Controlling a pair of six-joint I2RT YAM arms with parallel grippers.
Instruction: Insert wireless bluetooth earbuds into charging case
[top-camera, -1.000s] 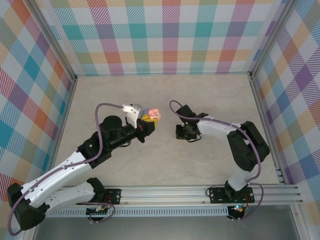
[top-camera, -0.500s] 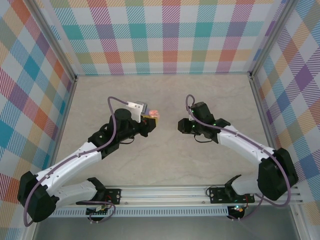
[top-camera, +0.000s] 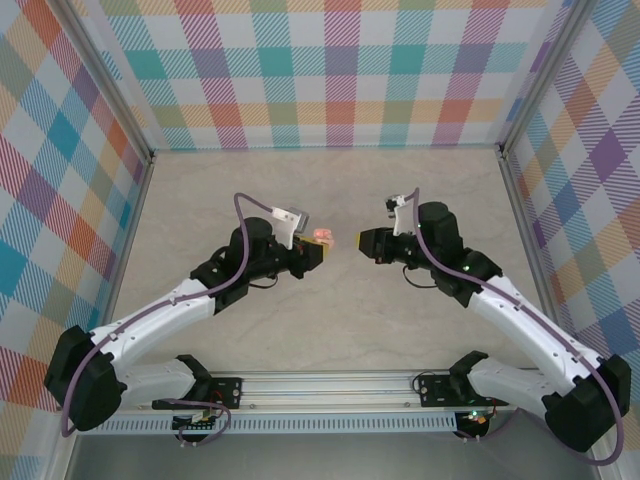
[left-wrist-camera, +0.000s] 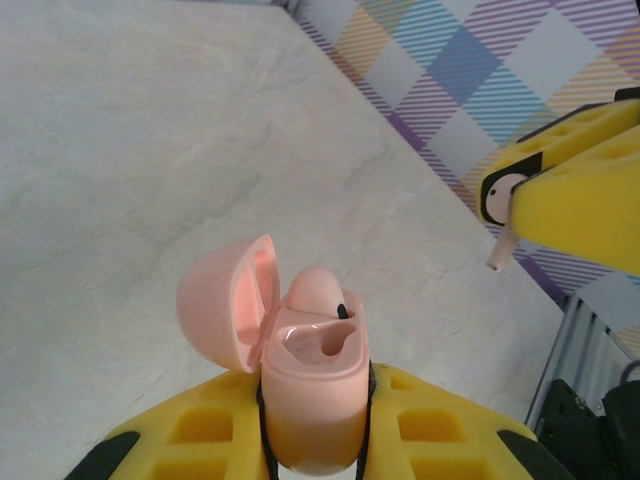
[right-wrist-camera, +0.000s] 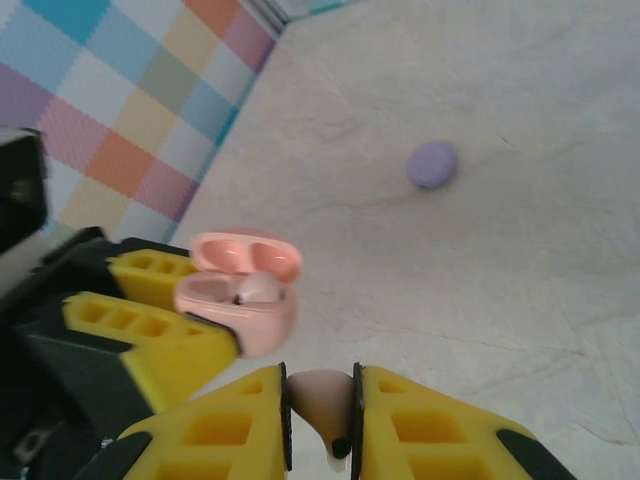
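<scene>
The right arm has risen and the left has lowered since the earlier frame, so the left gripper (top-camera: 312, 252) and right gripper (top-camera: 368, 242) now face each other across a short gap. Your right pads are narrowed on a pale bud (right-wrist-camera: 318, 392), its stem hanging down. Just ahead of it, the left gripper clamps the pink case (left-wrist-camera: 305, 385) upright, lid hinged back. One seated bud (left-wrist-camera: 316, 289) fills a well; the well beside it is vacant. By this reading, the second insertion is next, so align the stem over the vacant well. Farther off, a purple disc (right-wrist-camera: 432, 163) lies on the table (right-wrist-camera: 520, 230).
</scene>
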